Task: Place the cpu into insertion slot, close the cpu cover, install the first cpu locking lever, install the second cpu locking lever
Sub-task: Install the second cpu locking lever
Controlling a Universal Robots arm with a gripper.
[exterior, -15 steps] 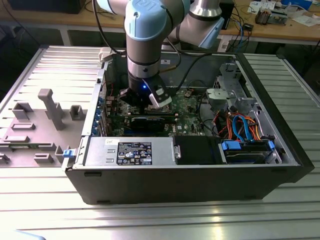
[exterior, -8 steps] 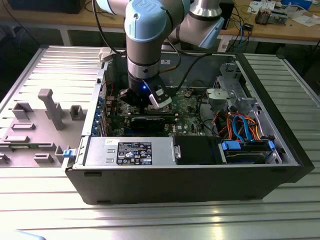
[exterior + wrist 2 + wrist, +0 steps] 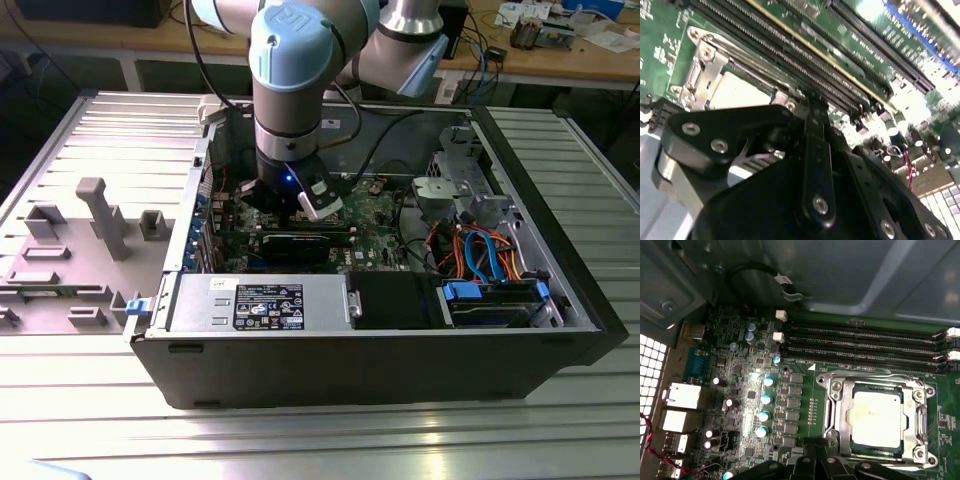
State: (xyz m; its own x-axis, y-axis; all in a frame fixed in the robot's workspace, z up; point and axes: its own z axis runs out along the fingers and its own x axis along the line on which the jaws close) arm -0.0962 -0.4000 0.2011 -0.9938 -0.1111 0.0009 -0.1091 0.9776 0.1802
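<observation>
End effector (image 3: 815,460) at the socket edge; fingers shut, holding nothing. CPU (image 3: 876,418) seated in insertion slot (image 3: 832,412), CPU cover (image 3: 920,415) down over it. Cover looks thin, stiff, springy; likely best handled at its edge.

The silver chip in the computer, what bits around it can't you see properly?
- The cpu: in the first wrist view the cpu cover overlaps its edges.
- The insertion slot: the gripper's black body blocks its near edge.
- Exterior view: the arm hides the socket.
- Second wrist view: the gripper blocks most of the cpu.
</observation>
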